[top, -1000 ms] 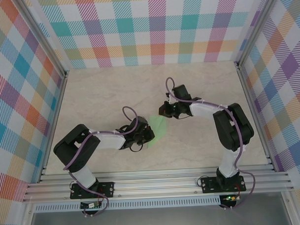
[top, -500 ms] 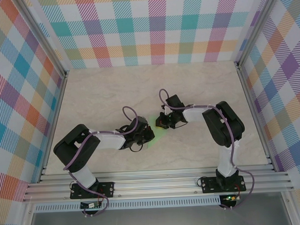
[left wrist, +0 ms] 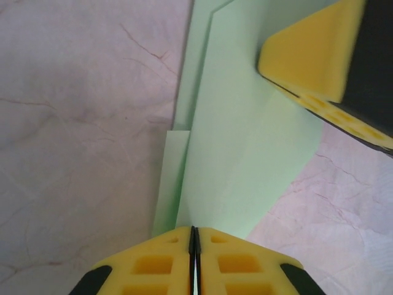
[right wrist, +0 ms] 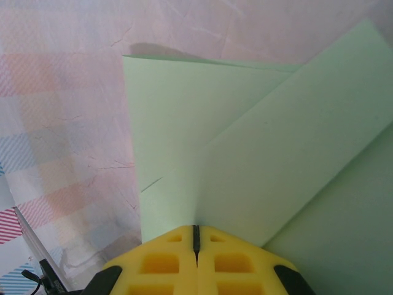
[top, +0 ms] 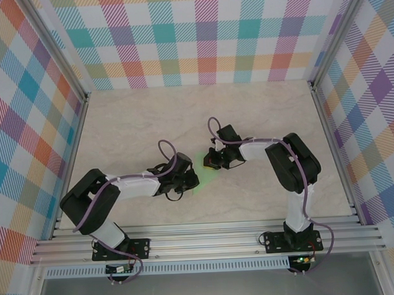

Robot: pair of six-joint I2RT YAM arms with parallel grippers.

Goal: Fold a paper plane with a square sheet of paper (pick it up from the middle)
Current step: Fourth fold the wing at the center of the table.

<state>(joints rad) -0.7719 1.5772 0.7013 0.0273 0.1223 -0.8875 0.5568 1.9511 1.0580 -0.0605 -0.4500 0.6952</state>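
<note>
A pale marbled tabletop (top: 138, 117) filled the middle of the top view, beige with faint darker veins. Plaid walls closed it in on three sides: a back wall (top: 199, 37) across the upper frame, a left wall (top: 22, 140) and a right wall (top: 377, 128), all checked in teal, orange, purple, pink and yellow on white. Aluminium posts (top: 54, 50) ran slantwise down from the upper corners to the table's far corners. Stacked aluminium rails (top: 207, 241) crossed the lower frame, with a grey strip (top: 208, 286) beneath them. In the right wrist view, faint coloured checks showed on the surface at the left of the frame.
</note>
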